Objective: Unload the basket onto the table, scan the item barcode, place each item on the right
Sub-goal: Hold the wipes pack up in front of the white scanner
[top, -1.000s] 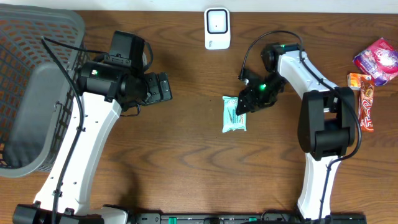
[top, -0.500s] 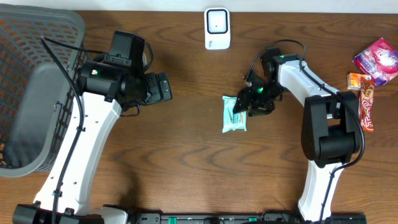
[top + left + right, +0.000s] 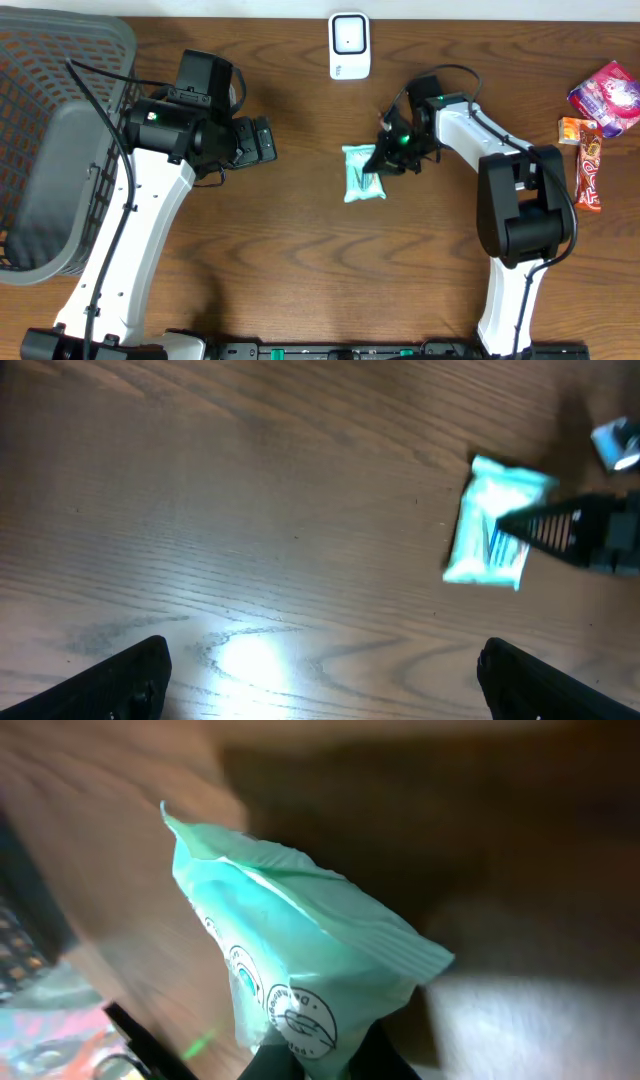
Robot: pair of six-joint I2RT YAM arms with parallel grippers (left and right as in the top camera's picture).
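Observation:
A mint-green wipes packet (image 3: pixel 363 172) hangs just above the table centre, pinched at its right edge by my right gripper (image 3: pixel 385 162), which is shut on it. The right wrist view shows the packet (image 3: pixel 290 970) in the lower middle of the frame, its lower end squeezed between the two black fingertips (image 3: pixel 285 1065). The white barcode scanner (image 3: pixel 349 45) stands at the back edge, above the packet. My left gripper (image 3: pixel 262 140) hovers open to the left with nothing between its fingers; in its view the packet (image 3: pixel 495 535) lies at the upper right, with the right gripper's finger on it.
A grey mesh basket (image 3: pixel 45 140) fills the far left. Several snack packets (image 3: pixel 600 110) lie at the right edge. Bare wood lies between the arms.
The right gripper closed on the packet's right edge and carried it up and to the left, toward the scanner. The left arm stayed still.

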